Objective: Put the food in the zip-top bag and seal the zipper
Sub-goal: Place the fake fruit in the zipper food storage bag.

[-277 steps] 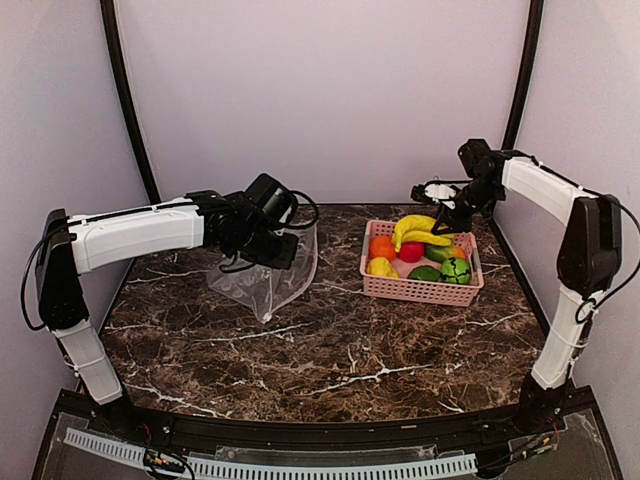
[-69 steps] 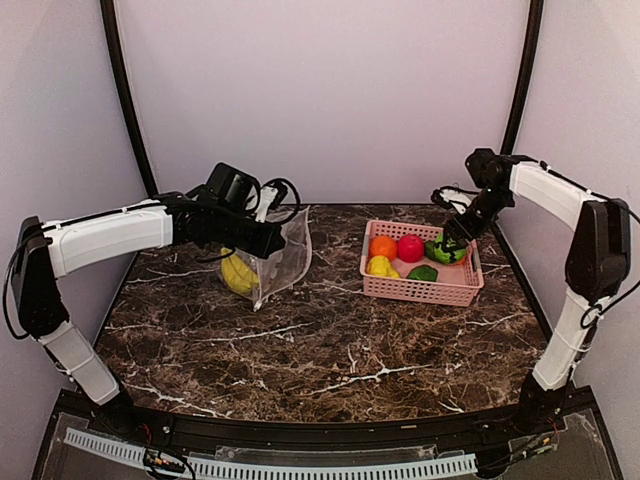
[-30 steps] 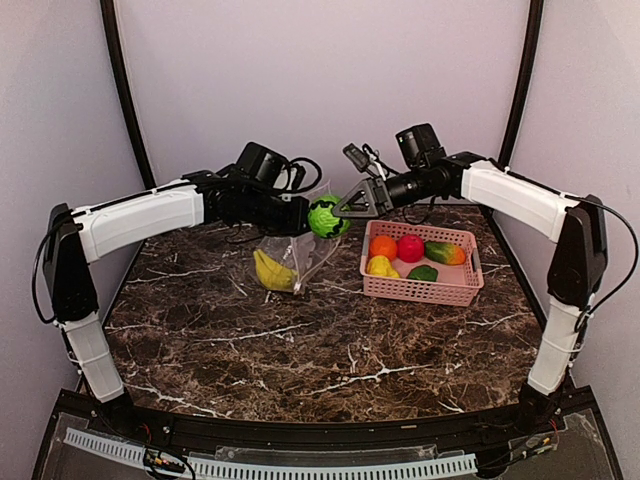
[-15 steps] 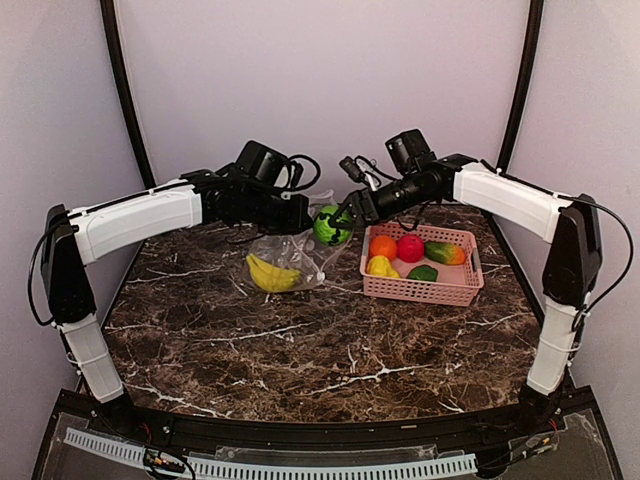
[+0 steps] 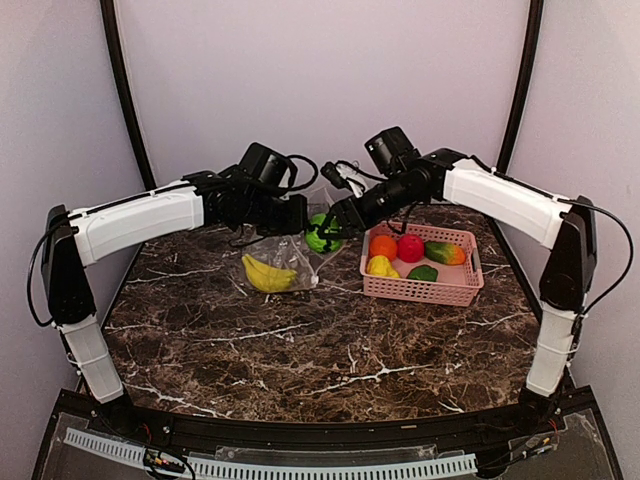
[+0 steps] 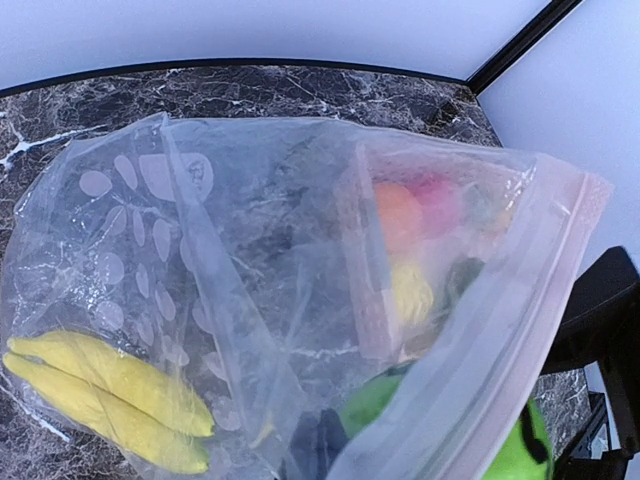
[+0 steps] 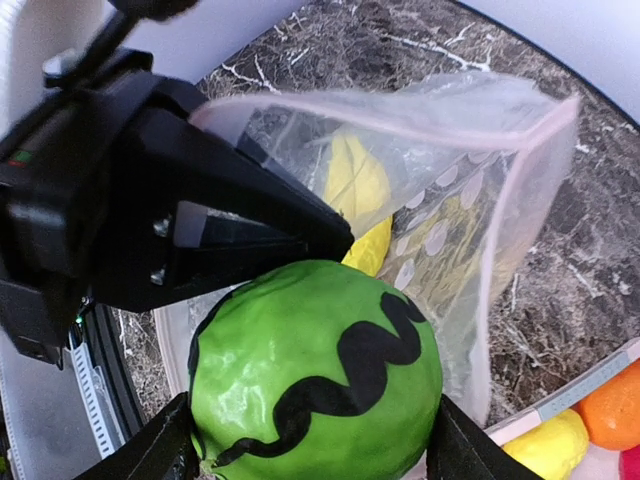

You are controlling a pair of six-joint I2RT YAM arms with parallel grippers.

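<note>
Behind zip-top bag, basket and food blurred.

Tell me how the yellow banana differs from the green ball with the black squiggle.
The yellow plastic banana is long and curved; the green plastic ball with the black squiggle is round. The banana lies inside the clear dotted bag; the green ball is at its mouth, between the right fingers. Both are toy food.

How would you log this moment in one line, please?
left gripper: shut on zip-top bag | right gripper: shut on green striped fruit at bag mouth | banana: inside bag
</note>
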